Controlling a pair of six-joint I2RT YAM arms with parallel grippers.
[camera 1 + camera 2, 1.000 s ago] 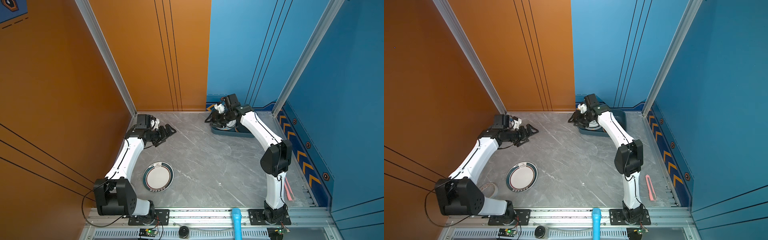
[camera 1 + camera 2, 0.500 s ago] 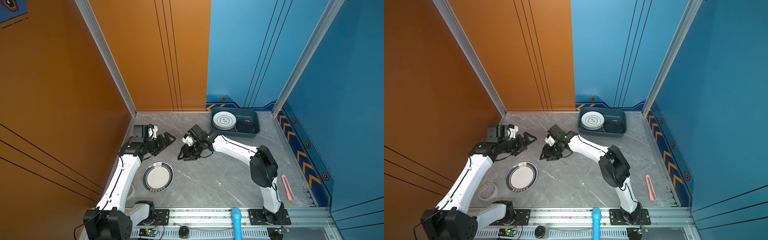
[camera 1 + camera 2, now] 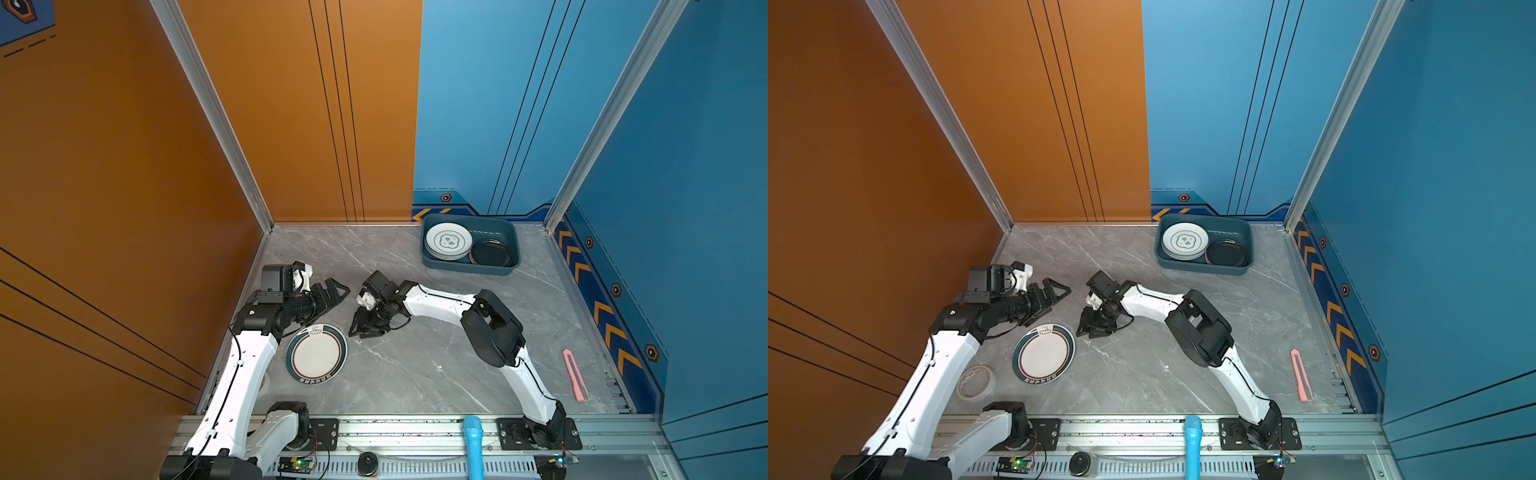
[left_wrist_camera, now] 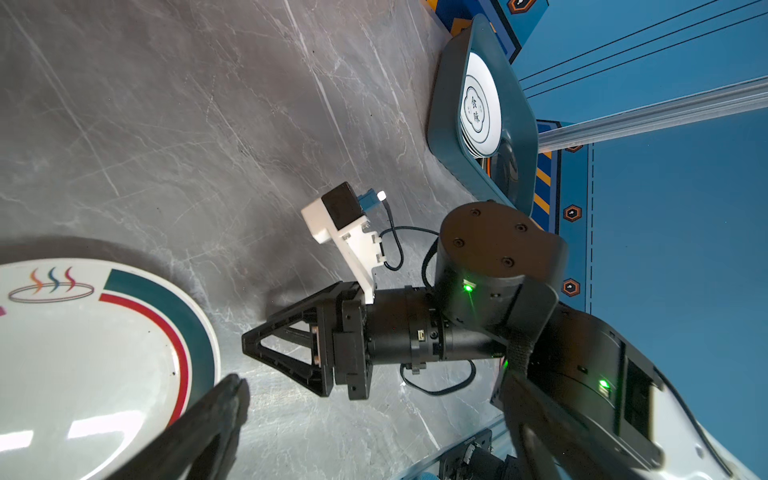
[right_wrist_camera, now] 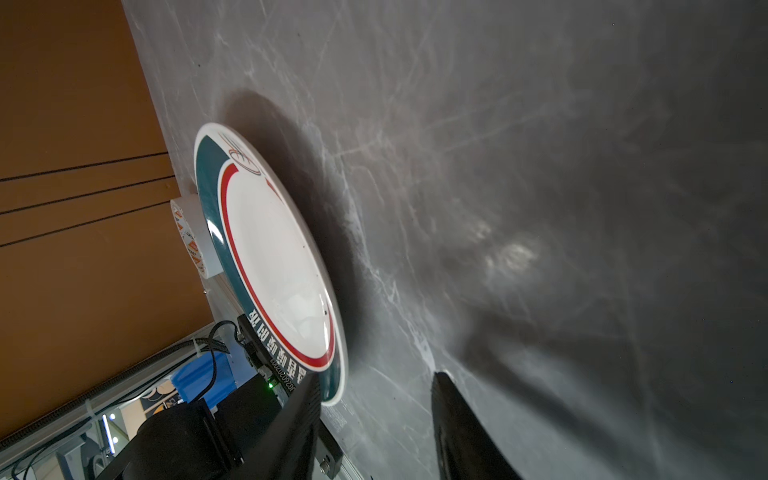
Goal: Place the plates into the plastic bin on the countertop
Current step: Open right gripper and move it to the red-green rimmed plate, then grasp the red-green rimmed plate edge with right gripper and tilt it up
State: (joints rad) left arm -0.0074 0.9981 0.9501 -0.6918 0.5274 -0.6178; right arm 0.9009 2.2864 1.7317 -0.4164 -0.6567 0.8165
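While I watch both top views from my desk, the grey marbled countertop (image 3: 415,386) takes up the lower middle of the scene. The left arm (image 3: 245,365) and right arm (image 3: 440,303) both reach in toward its near-left part.

The plastic bin (image 3: 469,270) sits at the far edge against the blue wall, well apart from both arms. Inside it a white plate with a green emblem (image 3: 449,240) tops a small stack on the left. A black plate (image 3: 491,253) lies beside it on the right.

One teal-rimmed plate (image 3: 316,353) with a red inner ring lies flat on the counter, between the two arms and outside the bin.

The left gripper (image 3: 343,291) is just beyond that plate's far rim, jaws spread wide and empty. The right gripper (image 3: 362,332) is low beside the plate's far-right edge. Its jaws are partly apart, with bare counter between them in the right wrist view. I cannot tell whether one finger (image 5: 299,415) touches the rim.

A tape roll (image 3: 976,382) lies left of the plate, by the left arm. A pink cutter (image 3: 575,376) lies far right.
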